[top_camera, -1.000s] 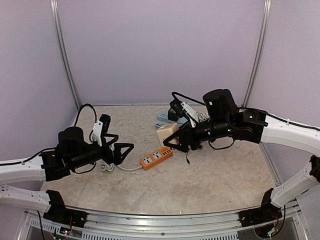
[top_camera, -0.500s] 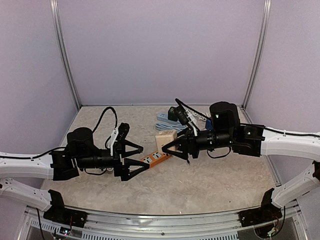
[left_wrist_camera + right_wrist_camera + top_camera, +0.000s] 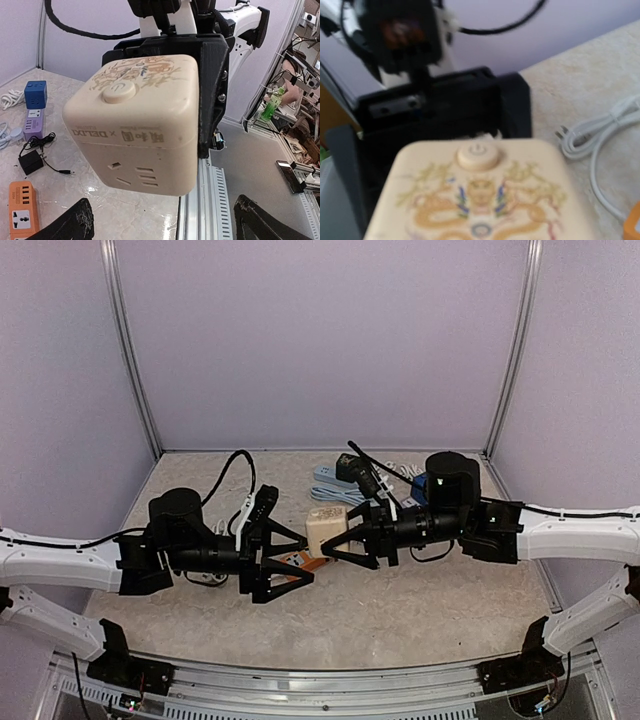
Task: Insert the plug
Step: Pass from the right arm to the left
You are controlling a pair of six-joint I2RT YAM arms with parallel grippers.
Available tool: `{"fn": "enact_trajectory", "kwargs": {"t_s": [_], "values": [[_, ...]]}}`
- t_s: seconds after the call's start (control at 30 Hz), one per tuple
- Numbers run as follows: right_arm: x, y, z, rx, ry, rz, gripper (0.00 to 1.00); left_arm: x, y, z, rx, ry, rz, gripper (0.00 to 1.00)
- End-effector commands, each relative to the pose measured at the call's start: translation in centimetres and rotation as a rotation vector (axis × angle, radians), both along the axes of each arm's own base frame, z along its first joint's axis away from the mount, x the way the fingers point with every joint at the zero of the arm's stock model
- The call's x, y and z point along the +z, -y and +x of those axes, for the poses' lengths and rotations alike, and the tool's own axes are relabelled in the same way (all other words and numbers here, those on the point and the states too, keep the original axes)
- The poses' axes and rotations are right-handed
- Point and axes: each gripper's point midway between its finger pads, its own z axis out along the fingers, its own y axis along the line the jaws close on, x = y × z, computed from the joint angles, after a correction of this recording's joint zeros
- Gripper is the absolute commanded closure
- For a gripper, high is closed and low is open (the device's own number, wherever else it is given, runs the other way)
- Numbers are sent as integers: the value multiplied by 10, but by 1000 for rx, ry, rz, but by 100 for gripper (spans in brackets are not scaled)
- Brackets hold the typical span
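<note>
My right gripper (image 3: 338, 538) is shut on a cream cube socket (image 3: 322, 528) with a dragon print and a round button, held above the table. In the left wrist view the cube (image 3: 140, 120) hangs just ahead of my open left gripper (image 3: 165, 222), one slotted face turned toward it, black right fingers (image 3: 212, 95) clamped on its side. From above, the left gripper (image 3: 308, 558) sits just left of the cube and slightly below it. A white plug (image 3: 563, 133) on a white cord (image 3: 600, 150) lies on the table. In the right wrist view the cube (image 3: 480, 195) hides that gripper's fingers.
An orange power strip (image 3: 22, 210) lies on the table below the grippers. Further back lie a black adapter (image 3: 31, 161), a purple strip (image 3: 32, 121) and a blue cube socket (image 3: 36, 92). A metal rail (image 3: 200, 200) runs along the table's near edge.
My left arm has swung right, bringing its open gripper up to the cube. The right arm has carried the cube left toward it.
</note>
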Motion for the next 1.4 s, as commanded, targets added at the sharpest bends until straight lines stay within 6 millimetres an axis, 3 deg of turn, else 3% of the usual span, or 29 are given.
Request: {"fn": "enact_trajectory", "kwargs": {"t_s": [0.0, 0.4, 0.97, 1.17, 1.3, 1.37], "values": [[21, -5, -20, 102, 92, 106, 88, 19, 9, -8, -63, 18, -53, 8], [12, -4, -36, 171, 144, 102, 88, 23, 14, -12, -109, 18, -59, 20], [8, -8, -35, 166, 121, 94, 88, 18, 20, -13, -135, 3, -43, 39], [4, -9, -34, 168, 115, 85, 86, 16, 19, -13, -131, 3, -41, 56], [1, -9, -34, 171, 107, 78, 82, 14, 19, -13, -125, 6, -40, 73], [2, -9, -34, 170, 106, 80, 78, 14, 18, -12, -120, 7, -39, 75]]}}
